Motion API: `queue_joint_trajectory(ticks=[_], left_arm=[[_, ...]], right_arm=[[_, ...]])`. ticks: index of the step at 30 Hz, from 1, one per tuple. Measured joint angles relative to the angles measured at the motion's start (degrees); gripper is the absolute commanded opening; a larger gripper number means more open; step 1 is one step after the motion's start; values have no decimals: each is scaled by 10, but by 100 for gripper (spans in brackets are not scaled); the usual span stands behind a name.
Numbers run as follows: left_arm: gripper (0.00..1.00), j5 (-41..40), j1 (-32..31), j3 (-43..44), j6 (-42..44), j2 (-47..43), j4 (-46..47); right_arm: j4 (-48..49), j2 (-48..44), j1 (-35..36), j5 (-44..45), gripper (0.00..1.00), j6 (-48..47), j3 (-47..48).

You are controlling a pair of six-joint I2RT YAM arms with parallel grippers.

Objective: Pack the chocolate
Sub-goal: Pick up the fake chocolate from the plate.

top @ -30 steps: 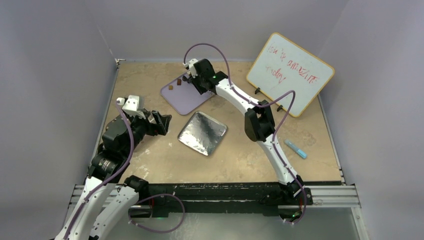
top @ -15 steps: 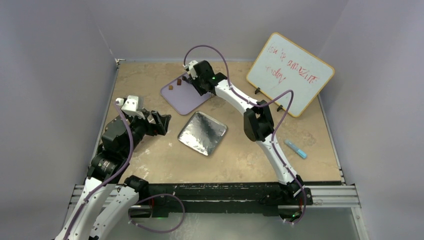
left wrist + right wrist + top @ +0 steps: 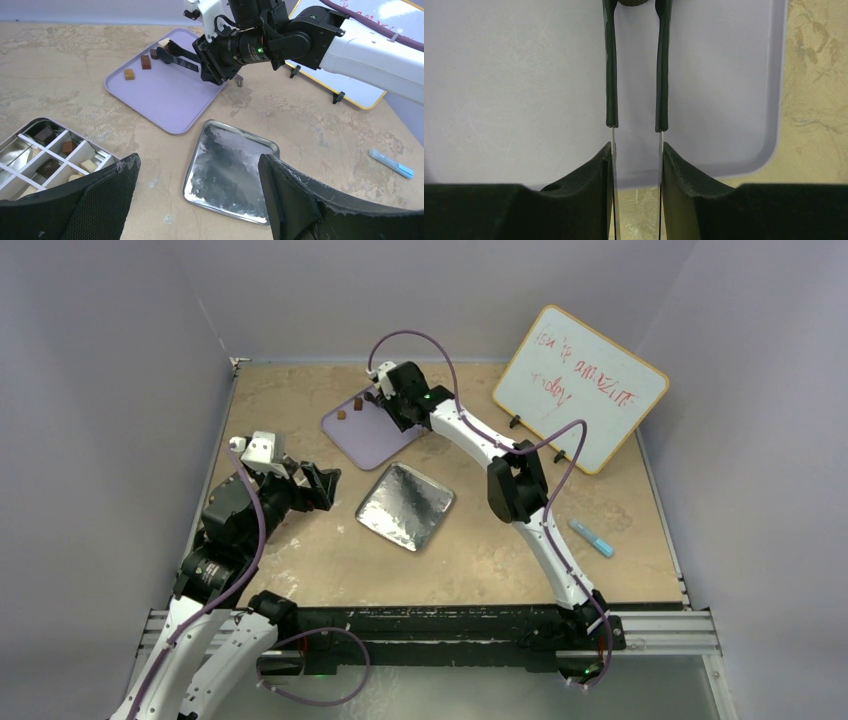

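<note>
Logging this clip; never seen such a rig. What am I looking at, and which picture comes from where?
The left arm and right arm are robots bolted to a table's near edge. One picture looks down from above; the other two come from cameras on each wrist. The left fingers are open and empty, near a divided box holding some chocolate. The right fingers grip tongs over a lilac tray where a few chocolate pieces lie. A shiny silver square, a whiteboard and a blue marker are also there.
</note>
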Motion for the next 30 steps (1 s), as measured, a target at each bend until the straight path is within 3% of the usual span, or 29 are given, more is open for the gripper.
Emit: queue_joint_trajectory(ticks=[21,30], left_arm=[[86,-7,0,0,0,-2,0],[86,-11,0,0,0,-4,0]], right_arm=[[1,-33,33,-23,34,2,-59],[1,-33,39,-22,40,2,-59]])
